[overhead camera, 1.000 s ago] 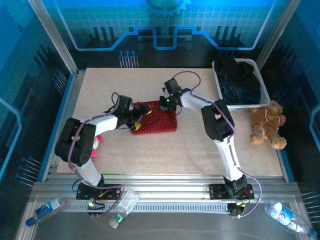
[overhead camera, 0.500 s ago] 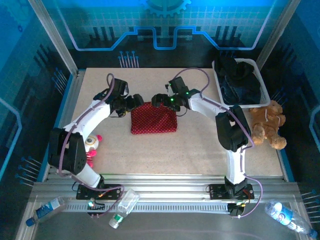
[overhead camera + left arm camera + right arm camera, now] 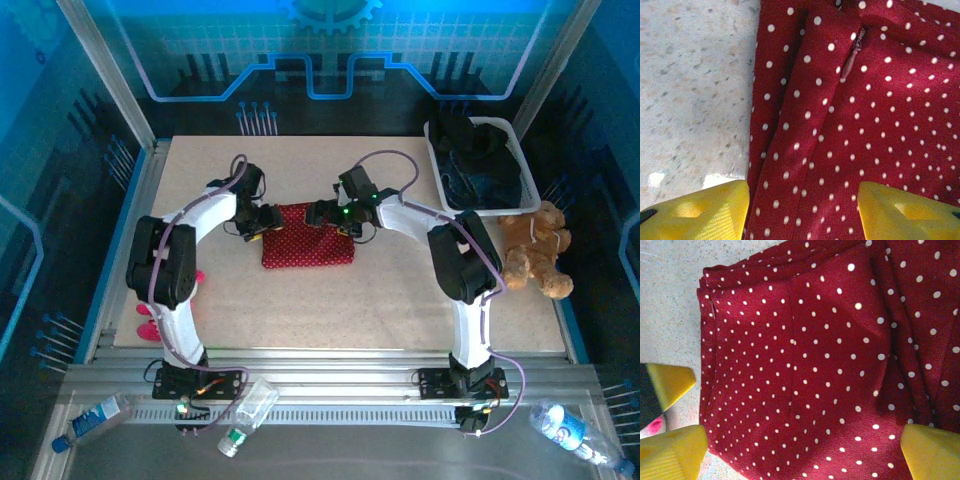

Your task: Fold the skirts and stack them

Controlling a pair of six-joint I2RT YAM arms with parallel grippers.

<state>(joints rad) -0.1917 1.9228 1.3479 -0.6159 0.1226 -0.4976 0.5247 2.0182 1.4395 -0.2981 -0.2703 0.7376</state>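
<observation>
A red skirt with white dots (image 3: 310, 240) lies folded in a rough rectangle at the table's middle. My left gripper (image 3: 262, 222) is low at its far left corner. In the left wrist view its yellow fingers (image 3: 700, 210) stand apart on either side of the skirt's folded left edge (image 3: 805, 150), one over bare table, one over cloth. My right gripper (image 3: 323, 213) hovers over the far edge, open, with the red skirt (image 3: 805, 365) spread flat between its fingertips (image 3: 932, 450). More dark skirts (image 3: 482, 168) are piled in the basket.
The white basket (image 3: 527, 187) stands at the back right, a brown teddy bear (image 3: 535, 250) just in front of it. A pink plush doll (image 3: 150, 305) peeks out behind the left arm. Plastic bottles (image 3: 245, 408) lie on the front rail.
The right gripper has opened and let go of the skirt's far edge. The left gripper pulled back off the skirt, then came down at its far left corner, jaws narrowing.
</observation>
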